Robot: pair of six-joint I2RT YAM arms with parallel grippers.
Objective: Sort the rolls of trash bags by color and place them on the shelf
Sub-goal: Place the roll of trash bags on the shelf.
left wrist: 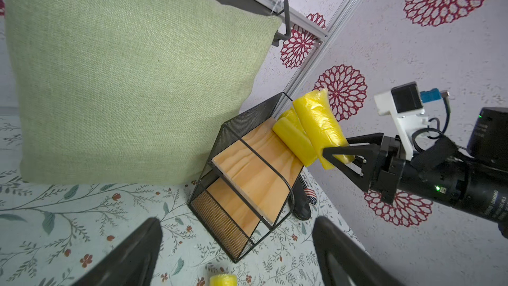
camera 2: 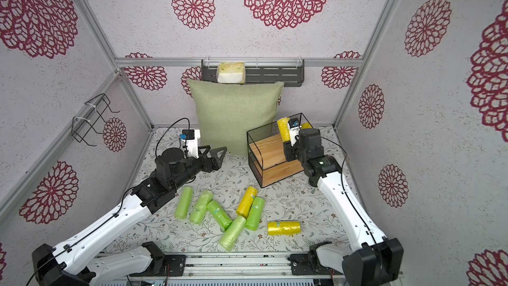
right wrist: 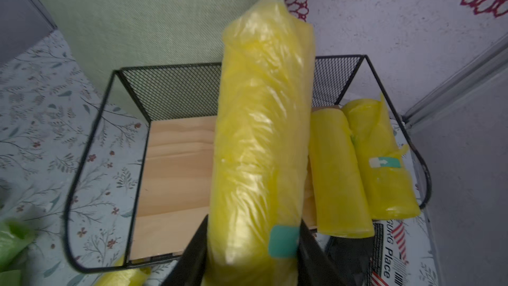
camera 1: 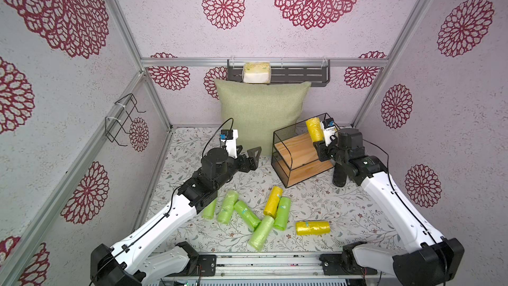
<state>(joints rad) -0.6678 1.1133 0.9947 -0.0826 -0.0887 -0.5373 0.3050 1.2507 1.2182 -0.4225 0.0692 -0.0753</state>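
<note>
Yellow roll (right wrist: 261, 133) sat clamped in the right tool (left wrist: 336, 148), arm stretched over the shelf (camera 1: 294, 147) at two o'clock; left tool (camera 1: 248, 155) hung wide apart at its nine o'clock.

The held roll (right wrist: 261, 133) sits between the jaws of the right gripper (right wrist: 254, 246) and reaches out ahead of them, above the upper board (right wrist: 176, 166) of the shelf (right wrist: 178, 89). Just right of those jaws, two rolls (right wrist: 341, 174) lie side by side on that board, touching. Beyond the shelf, ahead of those jaws, stands the cushion (camera 1: 261, 111), below the wall rack (camera 1: 302, 75), which holds a packet (camera 1: 256, 74). The shelf stands ahead of the jaws of the left gripper (camera 2: 217, 149), well apart, with the cushion beside it. Behind those jaws, six rolls (camera 2: 219, 214) cluster on the table (camera 1: 343, 210). A seventh roll (camera 2: 283, 227) lies apart, to their right.
</note>
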